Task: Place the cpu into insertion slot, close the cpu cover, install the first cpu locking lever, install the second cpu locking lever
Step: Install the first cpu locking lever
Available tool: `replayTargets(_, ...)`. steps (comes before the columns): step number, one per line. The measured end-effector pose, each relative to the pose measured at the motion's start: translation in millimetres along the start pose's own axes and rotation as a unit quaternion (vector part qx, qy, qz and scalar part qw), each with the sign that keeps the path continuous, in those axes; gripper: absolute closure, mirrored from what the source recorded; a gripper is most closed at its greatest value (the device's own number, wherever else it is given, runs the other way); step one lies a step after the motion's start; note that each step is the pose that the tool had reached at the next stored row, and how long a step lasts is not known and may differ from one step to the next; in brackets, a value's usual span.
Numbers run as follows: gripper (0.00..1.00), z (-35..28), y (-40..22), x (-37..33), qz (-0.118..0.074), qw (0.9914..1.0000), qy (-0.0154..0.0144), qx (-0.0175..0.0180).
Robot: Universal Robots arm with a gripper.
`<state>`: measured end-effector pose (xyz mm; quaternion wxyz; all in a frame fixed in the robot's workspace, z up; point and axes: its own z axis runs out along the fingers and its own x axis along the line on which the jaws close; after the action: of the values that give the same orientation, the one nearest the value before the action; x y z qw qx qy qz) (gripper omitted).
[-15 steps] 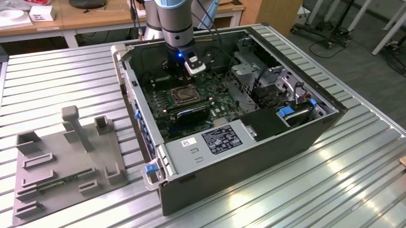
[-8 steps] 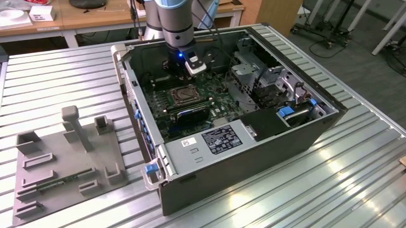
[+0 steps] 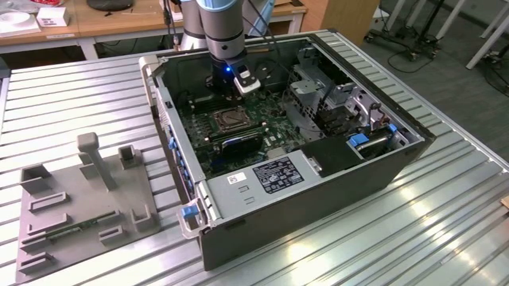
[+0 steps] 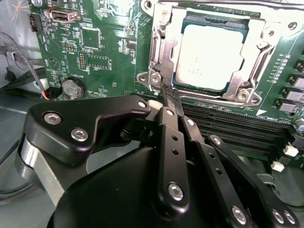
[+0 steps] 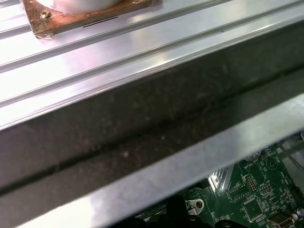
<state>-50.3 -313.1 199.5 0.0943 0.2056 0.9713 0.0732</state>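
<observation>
Hand (image 4: 167, 97) at cpu cover (image 4: 161, 52) edge

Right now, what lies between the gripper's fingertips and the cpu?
In the second wrist view, the cpu cover lies between the gripper and the cpu, its frame edge closed around the chip.

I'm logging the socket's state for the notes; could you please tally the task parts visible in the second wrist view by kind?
cpu: 1, seated in the socket
insertion slot: 1
cpu cover: 1, lying closed around the chip
gripper: 1, tips shut beside the socket's corner
Total: 4
</observation>
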Motion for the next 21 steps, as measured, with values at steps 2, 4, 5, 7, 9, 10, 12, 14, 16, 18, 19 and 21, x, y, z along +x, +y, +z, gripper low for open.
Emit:
replayTargets(2, 0.89, 0.5, -0.2, 0.1, 0.000, 1.00000, -0.0021, -0.0010)
replayTargets(4, 0.89, 1.0, -0.3, 0.2, -0.001, 0.99999, -0.0049, -0.0022)
replayTargets(5, 0.89, 1.2, -0.3, 0.1, -0.001, 0.99998, -0.0058, -0.0026)
replayTargets(7, 0.89, 1.3, -0.3, 0.1, -0.001, 0.99998, -0.0062, -0.0029)
replayTargets(9, 0.89, 1.3, -0.3, 0.2, -0.001, 0.99998, -0.0063, -0.0029)
replayTargets(10, 0.89, 1.3, -0.3, 0.2, -0.001, 0.99998, -0.0063, -0.0029)
replayTargets(12, 0.89, 1.3, -0.3, 0.2, -0.001, 0.99998, -0.0063, -0.0030)
replayTargets(14, 0.89, 2.1, -0.5, 0.3, -0.001, 0.99997, -0.0070, -0.0033)
replayTargets(16, 0.89, 2.3, -0.5, 0.3, -0.001, 0.99997, -0.0071, -0.0031)
replayTargets(18, 0.89, 2.4, -0.5, 0.4, -0.001, 0.99997, -0.0071, -0.0032)
replayTargets(19, 0.89, 2.5, -0.5, 0.4, -0.001, 0.99997, -0.0071, -0.0032)
replayTargets(21, 0.89, 3.1, -0.7, 0.7, -0.001, 0.99996, -0.0082, -0.0038)
